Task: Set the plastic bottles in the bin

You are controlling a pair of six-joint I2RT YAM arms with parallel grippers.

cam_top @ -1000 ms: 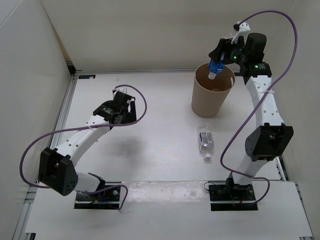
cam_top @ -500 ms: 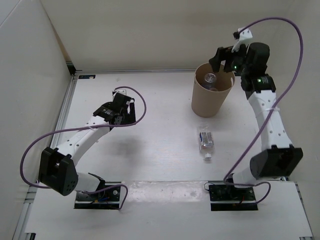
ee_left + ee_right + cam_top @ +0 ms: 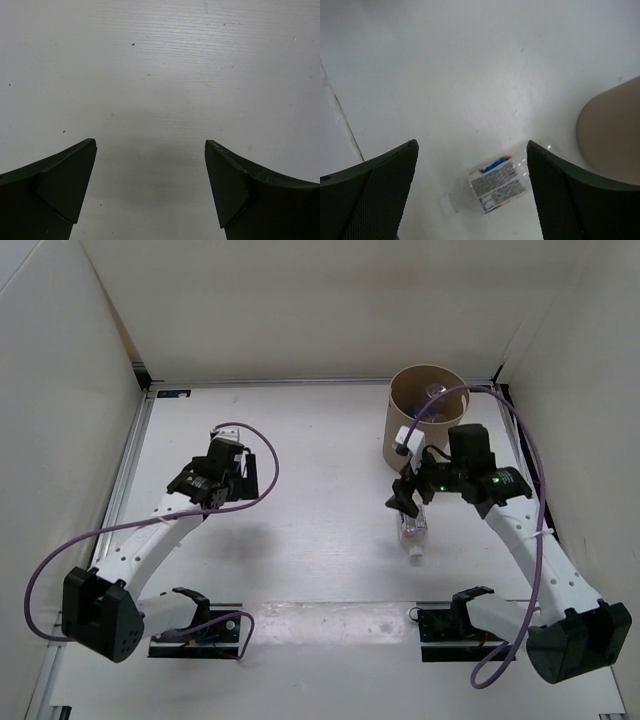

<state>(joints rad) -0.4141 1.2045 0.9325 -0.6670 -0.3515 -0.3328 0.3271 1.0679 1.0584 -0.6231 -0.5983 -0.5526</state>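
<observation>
Plastic bottle (image 3: 497, 185) with a printed label lies on its side on the white table (image 3: 300, 540), white cap (image 3: 416, 556) toward the arm bases. Right gripper (image 3: 406, 498) is moving high above it, fingers spread wide, holding nothing. Left gripper (image 3: 150, 145), well apart, hangs open-fingered over the table. Beyond stands the tan bin (image 3: 412, 448), a clear bottle (image 3: 434, 392) inside.

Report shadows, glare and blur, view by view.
Top external: even light, sharp; soft shadow on the white table under the left arm. Left wrist: table grain crisp, dark tool fingers underexposed. Right wrist: the lying clear plastic bottle with a printed label slightly soft; tan cardboard bin edge blurred.
</observation>
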